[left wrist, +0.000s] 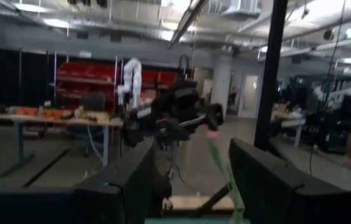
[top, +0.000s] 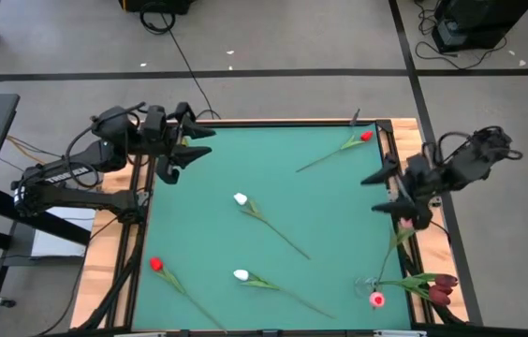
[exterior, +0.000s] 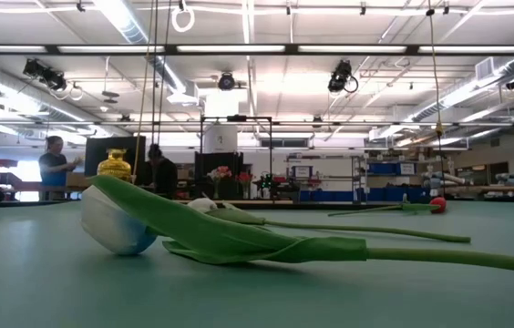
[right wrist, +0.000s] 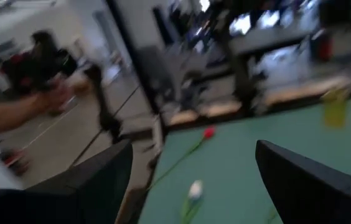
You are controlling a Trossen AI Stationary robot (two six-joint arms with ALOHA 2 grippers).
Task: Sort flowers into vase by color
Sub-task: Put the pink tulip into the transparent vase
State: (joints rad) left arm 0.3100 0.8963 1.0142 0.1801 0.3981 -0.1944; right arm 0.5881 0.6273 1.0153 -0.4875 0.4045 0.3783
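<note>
A white tulip (exterior: 116,228) lies nearest the low camera, on the green table (top: 320,206). Other flowers are scattered: another white one (top: 241,199) mid-table, red ones at the near left (top: 155,265) and far right (top: 366,137), dark ones (top: 442,285) at the near right edge. The left pincer (top: 192,145) hangs half open and empty over the far left corner. The right pincer (top: 390,192) hangs wide open over the right edge, a pink tulip (top: 404,225) beside it.

A matt green mat (top: 320,215) covers the table, smooth and without glare, framed by a pale bare-wood border (top: 105,262). The white tulip (exterior: 116,228) nearest the low camera looks like matt plastic or fabric, its leaf (exterior: 239,239) softly creased. Both arms are matt black.
</note>
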